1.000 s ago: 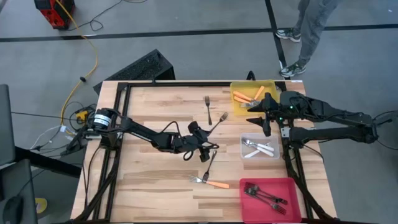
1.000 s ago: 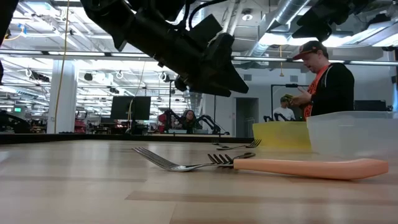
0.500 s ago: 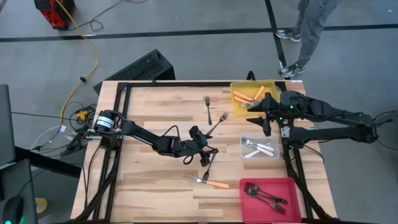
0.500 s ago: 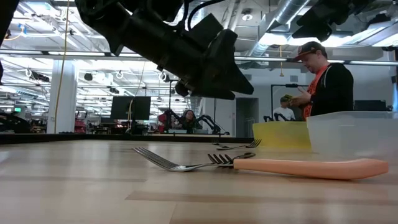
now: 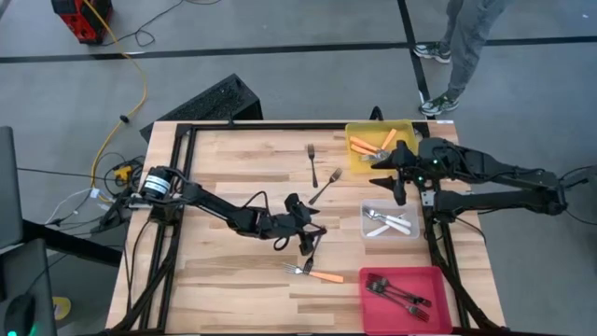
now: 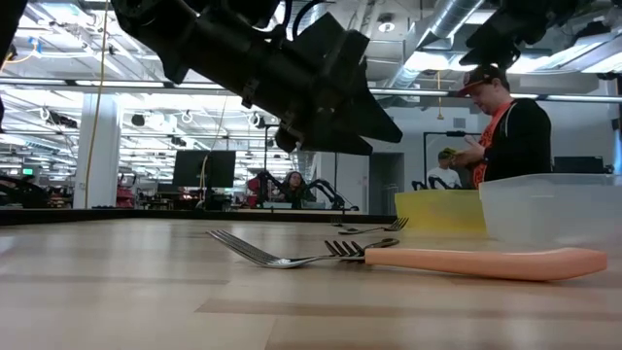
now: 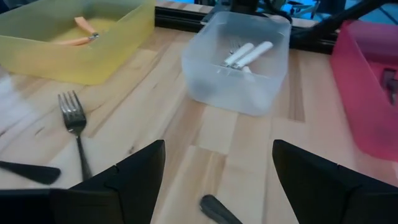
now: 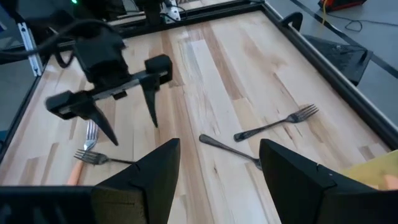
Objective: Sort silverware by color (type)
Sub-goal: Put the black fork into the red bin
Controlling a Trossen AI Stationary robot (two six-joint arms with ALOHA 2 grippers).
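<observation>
Several forks lie flat on the wooden table. A dark fork (image 5: 312,245) lies below my left gripper (image 5: 297,235), which is open with its fingers pointing mostly sideways on either side of the fork's handle end (image 7: 214,208), apart from it. Two more dark forks (image 5: 312,161) (image 5: 325,185) lie toward the far edge. A metal fork (image 5: 297,268) and an orange-handled fork (image 5: 323,275) lie crossed near the near edge. My right gripper (image 5: 399,179) waits open, raised between the yellow bin (image 5: 408,131) and the clear bin (image 5: 366,224).
The yellow bin holds orange-handled forks (image 5: 366,145), the clear bin pale ones (image 5: 387,222), and the red bin (image 5: 373,297) dark ones (image 5: 403,297). A black frame (image 5: 261,125) borders the table. A person (image 6: 505,122) stands beyond the far edge. Bare wood lies on the left half (image 5: 215,159).
My left gripper has moved toward the table's near edge and slightly right, staying open, and now stands over the dark fork in the middle. The forks and my right arm have kept still.
</observation>
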